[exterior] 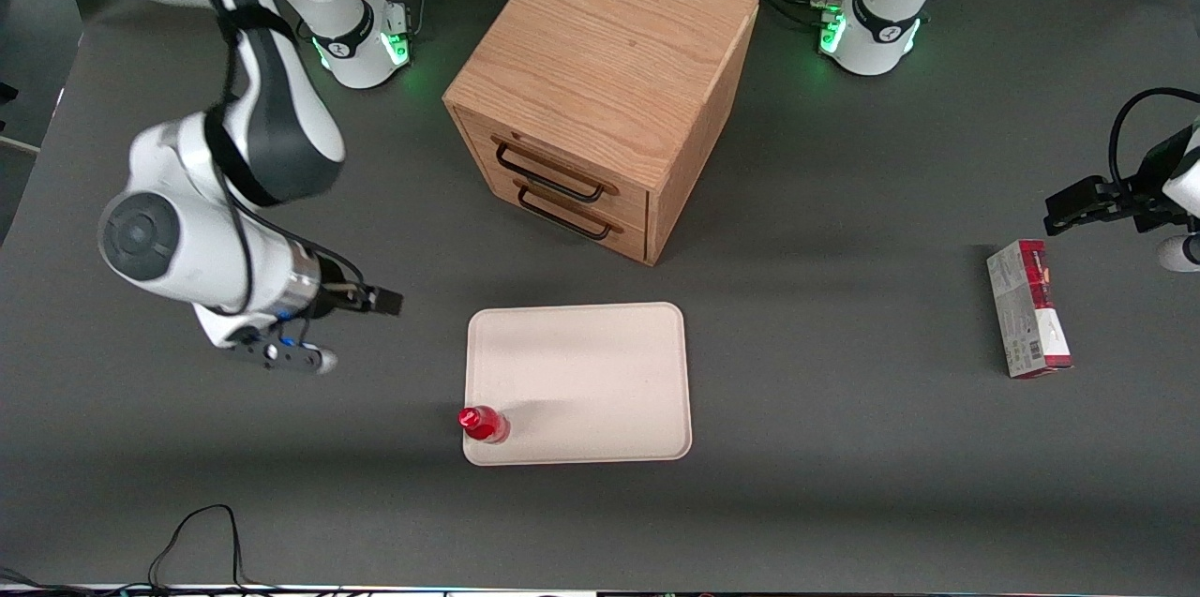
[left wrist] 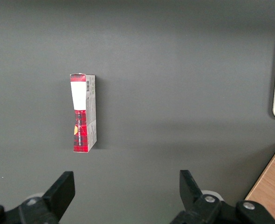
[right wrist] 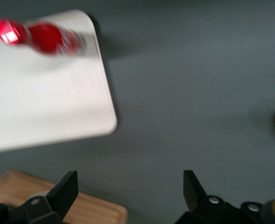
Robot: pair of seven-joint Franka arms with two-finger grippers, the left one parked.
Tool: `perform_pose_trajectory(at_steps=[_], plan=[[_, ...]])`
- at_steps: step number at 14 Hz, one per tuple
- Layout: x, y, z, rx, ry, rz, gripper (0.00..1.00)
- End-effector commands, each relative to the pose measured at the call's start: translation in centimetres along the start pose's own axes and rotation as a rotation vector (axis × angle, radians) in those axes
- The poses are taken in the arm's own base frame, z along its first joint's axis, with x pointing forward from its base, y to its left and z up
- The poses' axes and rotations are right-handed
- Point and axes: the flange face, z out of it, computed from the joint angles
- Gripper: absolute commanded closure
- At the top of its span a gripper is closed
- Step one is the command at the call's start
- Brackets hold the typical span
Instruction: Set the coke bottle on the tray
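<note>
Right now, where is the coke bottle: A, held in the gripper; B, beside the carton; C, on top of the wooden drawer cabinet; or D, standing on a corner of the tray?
D: the coke bottle stands on the tray corner, with the open gripper apart from it and empty.

Wooden drawer cabinet [exterior: 600,91] stands mid-table, two drawers, dark wire handles [exterior: 548,175] — both shut. Red-and-grey carton [exterior: 1027,320] lies flat toward parked arm's end, well apart from cabinet. Black cable [exterior: 192,536] loops at table's near edge.
</note>
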Motion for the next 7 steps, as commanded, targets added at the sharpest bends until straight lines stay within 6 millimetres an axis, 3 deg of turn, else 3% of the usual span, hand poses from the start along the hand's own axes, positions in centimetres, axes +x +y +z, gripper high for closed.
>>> perform_pose_trajectory(at_steps=[1,4,7], plan=[[-5.2,3.1,-0.3,-0.024,0.007,-0.075,0.0],[-7.8,7.3,-3.1,-0.025,0.014,-0.142,0.0],[-9.2,9.9,-5.9,-0.037,0.005,-0.176,0.0]])
